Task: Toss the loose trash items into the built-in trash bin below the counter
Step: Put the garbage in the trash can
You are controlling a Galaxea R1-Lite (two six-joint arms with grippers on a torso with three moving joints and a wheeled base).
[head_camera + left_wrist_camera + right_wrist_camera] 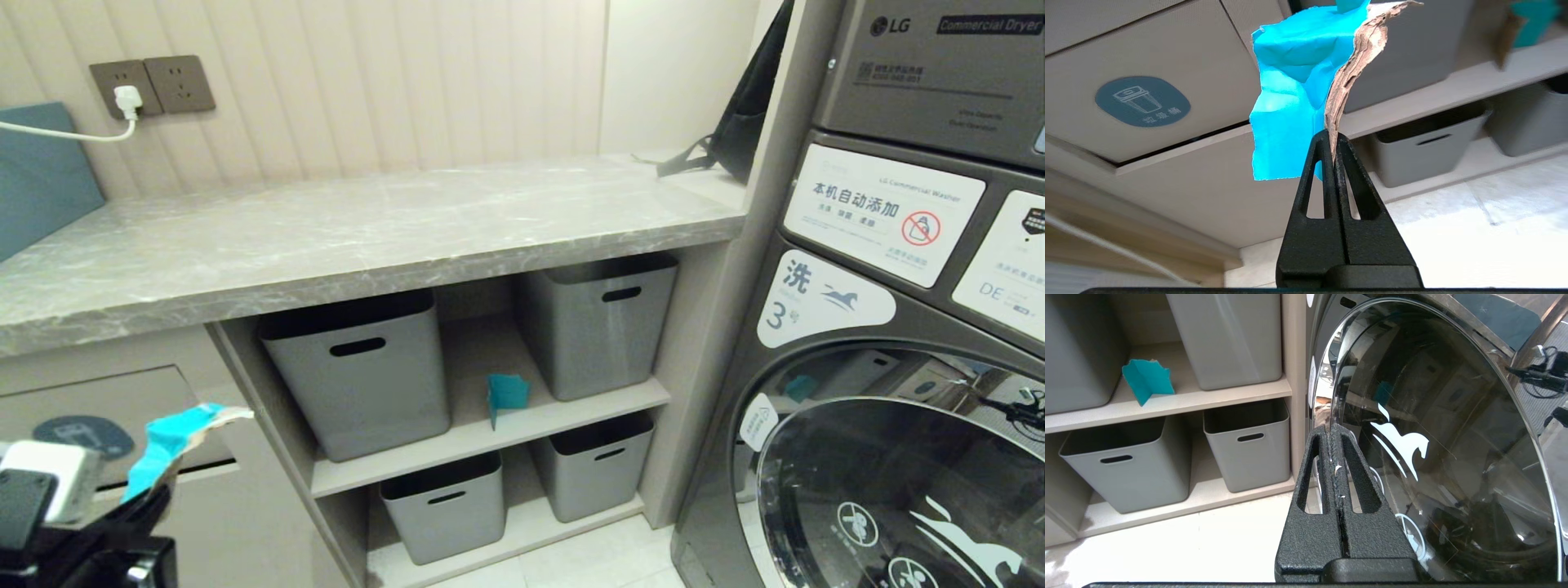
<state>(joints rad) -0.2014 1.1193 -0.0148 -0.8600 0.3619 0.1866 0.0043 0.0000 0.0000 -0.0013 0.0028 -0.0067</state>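
- Grey storage boxes [359, 371] fill the shelves beside the washer [882, 392]; a second teal scrap [507, 394] stands between two.
- The left gripper [1332, 141] pinches a teal wrapper [1294, 94], long axis rising from the fingertips, just before the bin flap [1143, 102].
- The right gripper [1333, 430] is closed, empty, near the washer door.

This is a shared laundry room. A stacked commercial dryer [939, 65] and front-loading washing machine [890, 392] with a round glass door [898, 482] stand at the right, their fronts bearing instruction stickers. Beside them runs a grey marble-patterned counter [343, 237] over open shelves holding grey plastic storage boxes [359, 367], next to a flap [106, 408] marked with a bin sticker [83, 434]. Wall sockets [153, 84] sit above the counter.
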